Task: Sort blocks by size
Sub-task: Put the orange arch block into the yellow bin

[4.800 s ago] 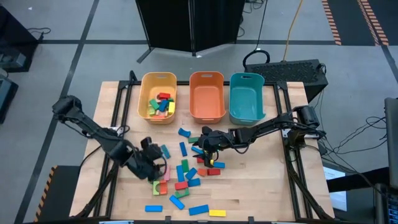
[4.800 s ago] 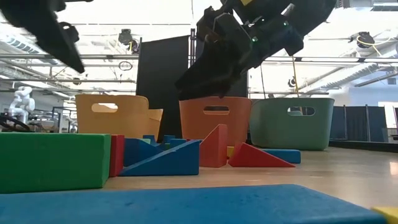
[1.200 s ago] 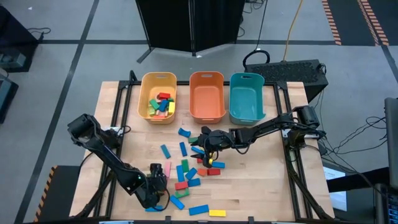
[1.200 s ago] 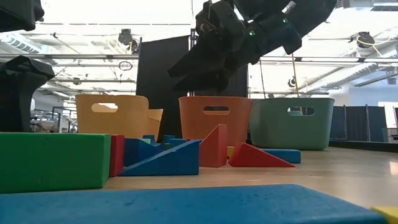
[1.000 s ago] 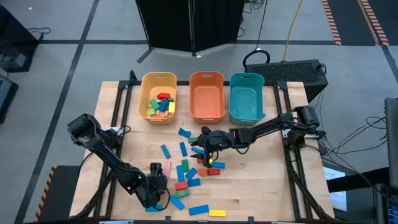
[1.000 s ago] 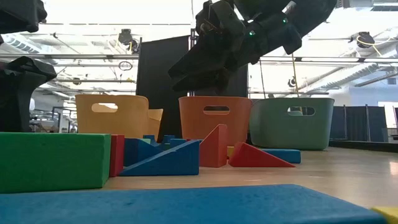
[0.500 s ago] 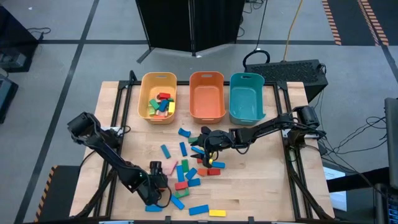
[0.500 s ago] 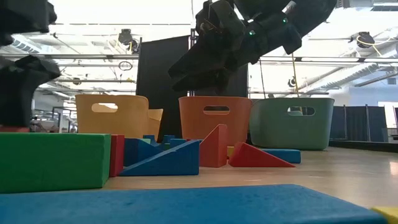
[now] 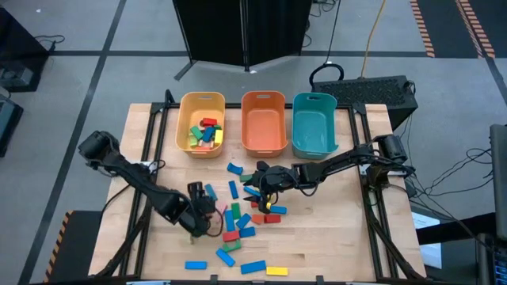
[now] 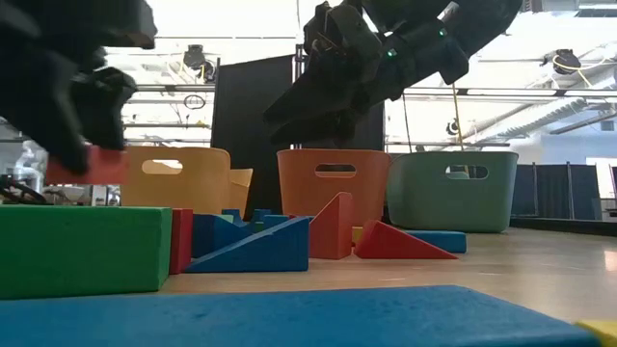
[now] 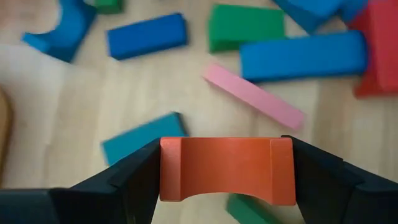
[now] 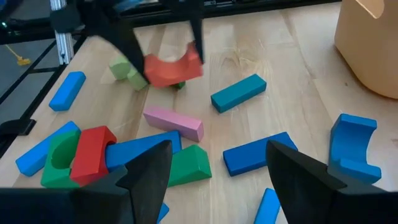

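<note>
Loose blocks (image 9: 242, 215) in blue, green, red and pink lie flat on the wooden table (image 9: 333, 237), mostly around its middle. My left gripper (image 9: 200, 207) hangs just left of that cluster, shut on an orange arch block (image 11: 227, 171), which also shows in the low view as an orange arch block (image 10: 87, 166). My right gripper (image 9: 265, 187) hovers open over the far side of the cluster, with nothing between its fingers (image 12: 146, 171). Several blocks lie in the yellow bin (image 9: 187, 119). My left gripper pinches the orange arch block by its two short ends (image 11: 171, 168), one finger (image 11: 134, 177) on each end. The fingers slant down from above. The arch hangs about level, lifted clear of the table and of the other blocks.
An orange bin (image 9: 263, 142) and a teal bin (image 9: 314, 146) stand beside the yellow one along the far edge. Two blue blocks (image 9: 196, 265) and a yellow one (image 9: 277, 271) lie near the front edge. A pink bar (image 11: 254, 96) lies below the held arch.
My left gripper has risen and gone from near the front edge toward the far edge, up to the left side of the cluster. The orange arch block has come off the table with it and now hangs clear.
</note>
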Controlling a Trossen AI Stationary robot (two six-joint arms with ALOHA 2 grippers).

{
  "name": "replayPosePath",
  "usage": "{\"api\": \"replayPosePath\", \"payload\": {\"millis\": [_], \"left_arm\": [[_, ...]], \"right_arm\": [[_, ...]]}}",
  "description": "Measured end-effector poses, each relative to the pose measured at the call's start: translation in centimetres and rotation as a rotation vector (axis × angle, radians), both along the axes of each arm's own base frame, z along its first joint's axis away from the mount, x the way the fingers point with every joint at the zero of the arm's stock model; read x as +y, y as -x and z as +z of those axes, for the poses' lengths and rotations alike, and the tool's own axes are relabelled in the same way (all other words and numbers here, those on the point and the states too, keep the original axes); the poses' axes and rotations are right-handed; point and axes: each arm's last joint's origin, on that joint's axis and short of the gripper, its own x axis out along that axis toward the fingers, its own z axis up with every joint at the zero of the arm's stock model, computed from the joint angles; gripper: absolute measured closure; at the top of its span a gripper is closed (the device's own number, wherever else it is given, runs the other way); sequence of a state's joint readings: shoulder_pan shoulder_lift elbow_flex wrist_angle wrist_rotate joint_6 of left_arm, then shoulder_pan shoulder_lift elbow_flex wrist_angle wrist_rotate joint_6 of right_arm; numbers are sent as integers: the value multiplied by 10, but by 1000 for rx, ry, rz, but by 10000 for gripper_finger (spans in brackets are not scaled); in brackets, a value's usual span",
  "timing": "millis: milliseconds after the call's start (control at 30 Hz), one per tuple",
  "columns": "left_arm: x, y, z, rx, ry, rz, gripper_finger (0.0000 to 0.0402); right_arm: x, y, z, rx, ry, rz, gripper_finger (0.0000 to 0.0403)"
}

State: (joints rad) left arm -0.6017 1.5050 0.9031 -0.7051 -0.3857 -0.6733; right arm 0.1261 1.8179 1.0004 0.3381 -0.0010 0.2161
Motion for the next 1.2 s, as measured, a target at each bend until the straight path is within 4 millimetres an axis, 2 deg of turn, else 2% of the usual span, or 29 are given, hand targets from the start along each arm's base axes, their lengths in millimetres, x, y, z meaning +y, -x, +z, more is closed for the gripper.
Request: {"api": "replayPosePath", "payload": {"millis": [200, 567, 700, 1000, 1200], "left_arm": [[27, -2, 19, -39, -10, 68, 112], [86, 13, 66, -184, -95, 191, 112], [105, 19, 79, -260, -152, 292, 112], [142, 21, 90, -289, -408, 414, 112], [178, 17, 92, -259, -346, 430, 112]], "right_arm": [[0, 1, -2, 21, 6, 2, 156], [-1, 1, -3, 29, 50, 23, 156], [-3, 2, -5, 47, 76, 30, 156], [-25, 4, -11, 118, 132, 3, 156], [-43, 3, -11, 114, 201, 3, 156]]}}
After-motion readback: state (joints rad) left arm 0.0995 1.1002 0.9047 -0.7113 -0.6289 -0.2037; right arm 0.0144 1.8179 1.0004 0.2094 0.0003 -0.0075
